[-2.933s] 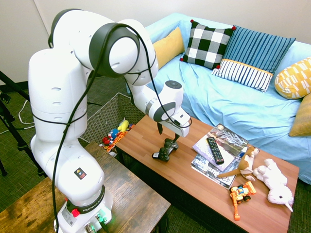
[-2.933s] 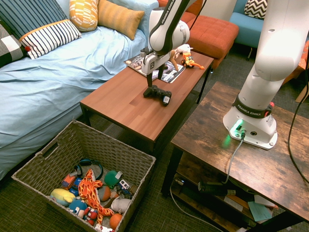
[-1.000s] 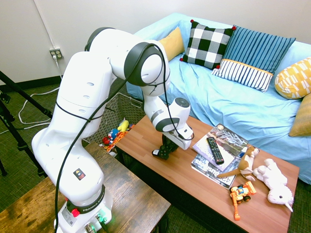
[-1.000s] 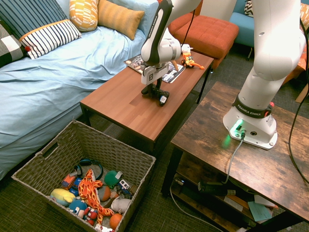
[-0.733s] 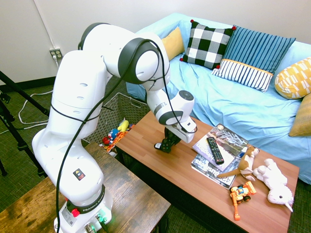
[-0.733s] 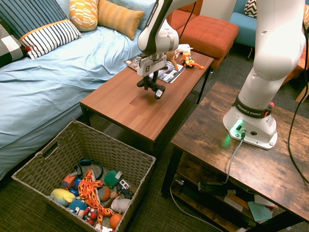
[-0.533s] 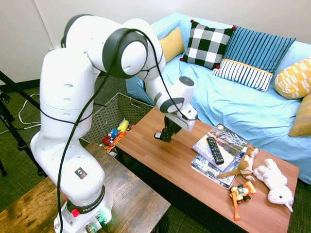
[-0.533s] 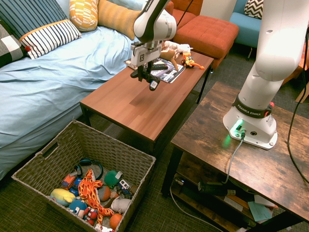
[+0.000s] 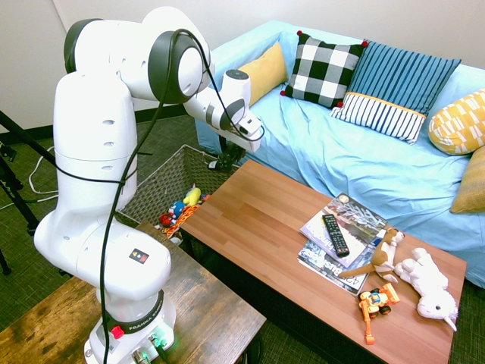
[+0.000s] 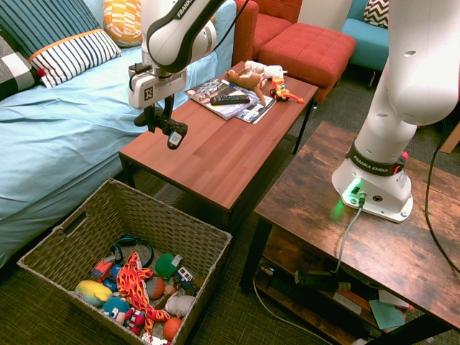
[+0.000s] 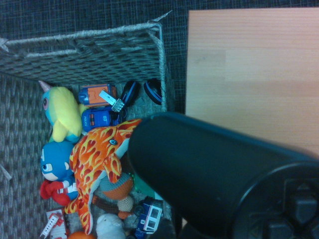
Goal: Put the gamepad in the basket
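Black gamepad [image 10: 164, 126] hangs pinched in the tool [image 10: 159, 115], above the table edge [image 10: 136, 154].

The gamepad [image 10: 166, 127] is seen as matt black plastic. The basket [image 10: 86, 215] is woven of rough grey-brown wicker. The tabletop [image 10: 215, 154] is finished in smooth reddish wood grain. The sofa [image 9: 364, 159] is covered in soft light-blue cloth.

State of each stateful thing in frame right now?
claw: shut on gamepad, pointing down
gamepad: held in the air at the coffee table's end nearest the basket
basket: on the floor, open-topped, toys inside
remote: lying flat on magazines
coffee table: no gamepad on it
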You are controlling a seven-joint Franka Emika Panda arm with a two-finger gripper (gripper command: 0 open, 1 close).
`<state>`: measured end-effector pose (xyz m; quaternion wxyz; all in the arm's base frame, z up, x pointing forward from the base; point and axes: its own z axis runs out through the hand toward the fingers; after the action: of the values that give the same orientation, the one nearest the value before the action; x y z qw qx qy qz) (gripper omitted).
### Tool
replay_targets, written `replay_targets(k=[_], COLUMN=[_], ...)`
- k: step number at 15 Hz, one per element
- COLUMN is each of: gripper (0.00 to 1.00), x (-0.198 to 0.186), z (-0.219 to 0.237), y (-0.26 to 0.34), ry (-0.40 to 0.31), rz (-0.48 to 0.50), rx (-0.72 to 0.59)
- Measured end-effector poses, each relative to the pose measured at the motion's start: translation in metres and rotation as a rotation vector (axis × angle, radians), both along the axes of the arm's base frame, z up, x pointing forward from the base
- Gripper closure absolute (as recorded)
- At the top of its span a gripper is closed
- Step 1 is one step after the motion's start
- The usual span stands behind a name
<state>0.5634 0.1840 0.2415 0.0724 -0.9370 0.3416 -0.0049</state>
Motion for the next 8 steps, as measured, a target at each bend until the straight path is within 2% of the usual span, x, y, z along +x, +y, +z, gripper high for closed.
replay_targets(k=[3,8], gripper=[1.00,1.00], x=[0.007,0.000], z=[-0.017,-0.102], y=[0.040,0.144], ry=[0.002,0.033], rz=[0.041,0.107], rx=[0.021,0.089])
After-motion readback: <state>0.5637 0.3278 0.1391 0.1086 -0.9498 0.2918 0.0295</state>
